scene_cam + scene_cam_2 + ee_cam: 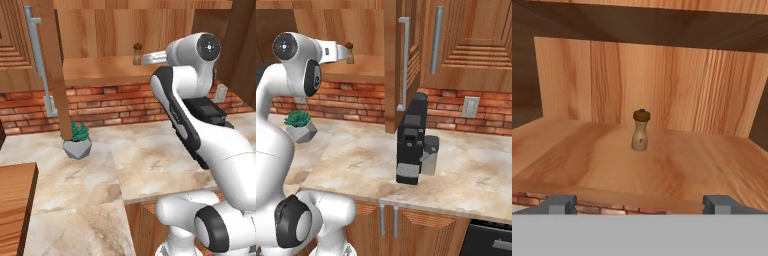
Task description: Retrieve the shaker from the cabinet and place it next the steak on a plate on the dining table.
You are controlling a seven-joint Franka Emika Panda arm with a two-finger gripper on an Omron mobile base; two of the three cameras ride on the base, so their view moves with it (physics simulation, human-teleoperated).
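Note:
The tan shaker (640, 131) with a dark knob stands upright in the middle of the cabinet shelf (582, 160). My gripper (639, 205) is open, level with the shelf's front edge, with its fingertips (559, 204) spread wide and nothing between them. The shaker is straight ahead of it, a short way off. From the base, the shaker (137, 54) sits just beyond my hand inside the open cabinet (95, 70), and from the other side the shaker (349, 52) is right off the hand's tip. The steak, plate and dining table are out of view.
The open cabinet door (54, 65) with its silver bar handle (36, 60) hangs to the left. On the marble counter (150, 160) stand a small potted plant (76, 140) and a black coffee machine (413, 142). Brick wall runs behind.

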